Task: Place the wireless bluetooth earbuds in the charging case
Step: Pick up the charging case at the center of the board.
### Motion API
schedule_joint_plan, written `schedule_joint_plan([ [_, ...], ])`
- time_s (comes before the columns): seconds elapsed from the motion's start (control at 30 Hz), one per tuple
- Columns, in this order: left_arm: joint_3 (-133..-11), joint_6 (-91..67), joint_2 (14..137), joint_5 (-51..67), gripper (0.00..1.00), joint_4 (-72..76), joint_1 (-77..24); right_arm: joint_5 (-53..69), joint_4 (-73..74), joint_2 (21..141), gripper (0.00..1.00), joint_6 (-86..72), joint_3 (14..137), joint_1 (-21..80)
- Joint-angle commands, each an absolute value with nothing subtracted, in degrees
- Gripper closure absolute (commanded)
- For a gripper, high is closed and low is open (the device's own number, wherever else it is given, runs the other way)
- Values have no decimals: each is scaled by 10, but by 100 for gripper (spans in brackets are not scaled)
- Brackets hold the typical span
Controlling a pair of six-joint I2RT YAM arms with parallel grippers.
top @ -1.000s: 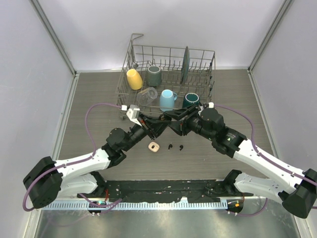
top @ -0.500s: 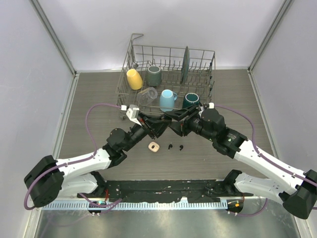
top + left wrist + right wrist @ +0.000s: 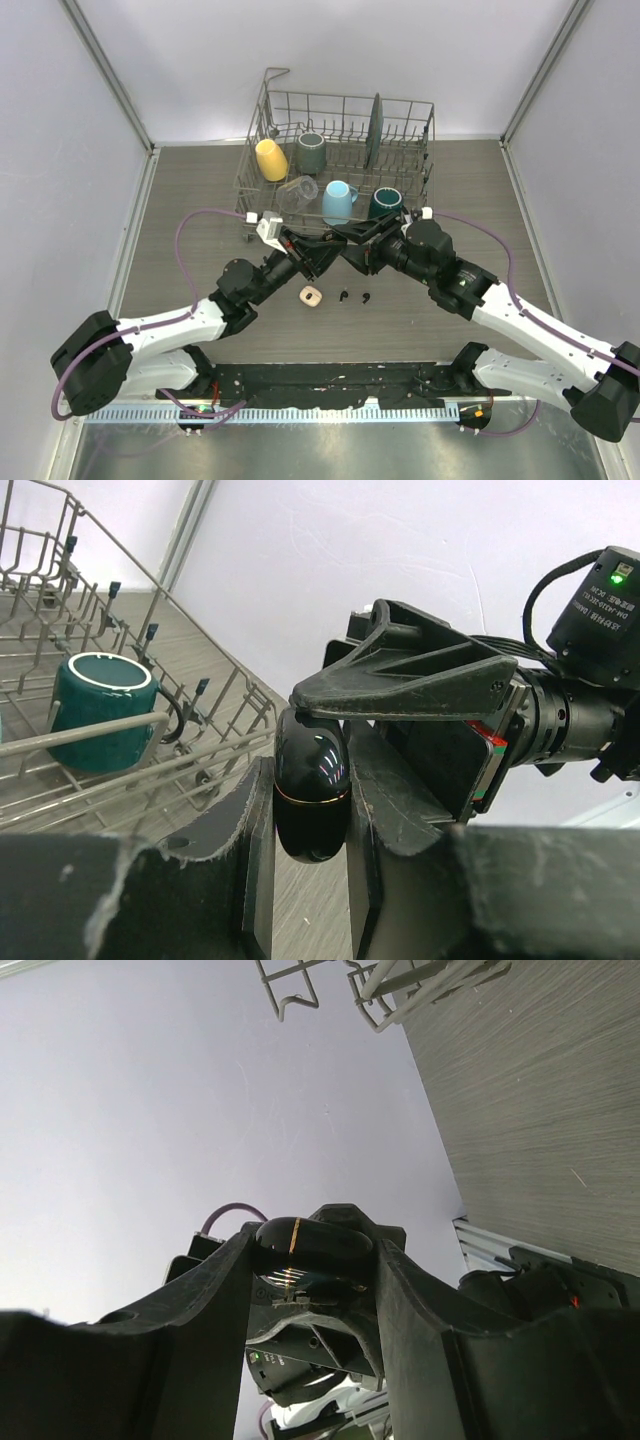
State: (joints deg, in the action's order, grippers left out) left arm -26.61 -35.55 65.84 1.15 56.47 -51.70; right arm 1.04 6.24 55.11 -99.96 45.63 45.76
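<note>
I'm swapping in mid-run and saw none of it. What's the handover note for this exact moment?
Left gripper: shut on the black charging case, held above the table.
Right gripper: shut on the same case from the other side.
Case lid looks closed.
Two black earbuds lie on the table below, beside a cream item.
Done: case lifted. To do: open it, insert earbuds.

Two tiny black stemmed earbuds (image 3: 344, 295) lie side by side mid-tabletop; a shut glossy black oval charging case (image 3: 312, 795) is held above.
</note>
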Motion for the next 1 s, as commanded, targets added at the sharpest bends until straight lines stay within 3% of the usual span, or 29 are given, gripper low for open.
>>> schedule_joint_plan([
  [0.0,-267,-340,639,34,100,574,-518,39,19,537,58,-914,468,462],
  [0.03,-268,-336,624,39,100,553,-519,41,23,534,52,-902,471,461],
  [0.2,-276,-275,555,88,100,455,-518,59,54,523,40,-827,489,456],
  [0.53,-288,-164,425,108,100,269,-513,213,47,564,40,-758,523,439],
  [0.97,-291,-177,466,119,100,302,-511,294,-92,579,39,-809,484,439],
])
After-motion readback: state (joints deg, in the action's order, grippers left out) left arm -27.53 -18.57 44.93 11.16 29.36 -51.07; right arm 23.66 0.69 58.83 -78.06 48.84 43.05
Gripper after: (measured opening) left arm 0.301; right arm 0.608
